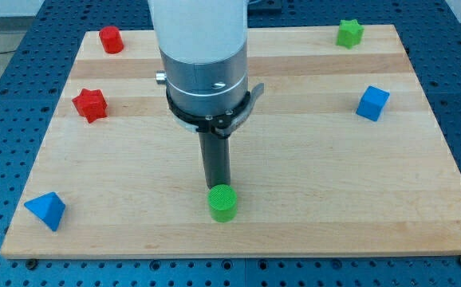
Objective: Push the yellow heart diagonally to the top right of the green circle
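Note:
The green circle (222, 202) stands near the view's bottom edge of the wooden board (310, 199), at the middle. My tip (217, 186) is right at the circle's upper side, touching it or just behind it; I cannot tell which. No yellow heart shows anywhere in the view; the arm's wide white and grey body (203, 56) hides part of the board's upper middle.
A red block (111, 39) sits at the top left, with a red star (89, 104) below it. A blue triangular block (46, 210) is at the bottom left. A green star (348, 33) is at the top right and a blue cube (372, 103) at the right.

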